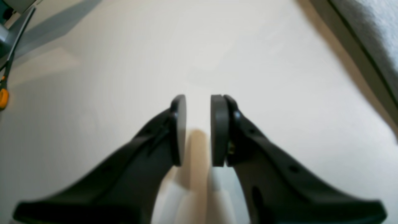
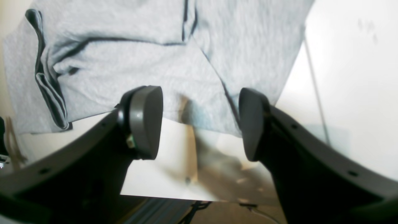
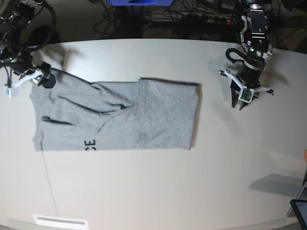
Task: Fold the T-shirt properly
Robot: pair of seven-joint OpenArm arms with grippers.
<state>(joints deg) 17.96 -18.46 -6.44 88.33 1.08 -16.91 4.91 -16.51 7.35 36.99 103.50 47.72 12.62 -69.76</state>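
The heather-grey T-shirt (image 3: 120,115) lies flat on the white table (image 3: 192,182), its right part folded over in a doubled panel. Black letters "CE" (image 3: 89,143) show at its front edge. My right gripper (image 3: 44,79) is open and empty, over the shirt's far left corner. In the right wrist view the shirt (image 2: 124,56) fills the top, and the gripper (image 2: 200,124) hovers over its wrinkled edge. My left gripper (image 3: 237,103) is over bare table to the right of the shirt. In its wrist view the gripper (image 1: 198,130) stands narrowly open and empty, with the shirt's edge (image 1: 373,34) at top right.
The table's edge (image 2: 171,197) lies just below the right gripper. Cables and a blue object (image 3: 139,2) sit behind the table. A white label (image 3: 60,222) is at the front left and a dark device (image 3: 300,211) at the front right. An orange-handled tool (image 1: 3,98) lies beside the table.
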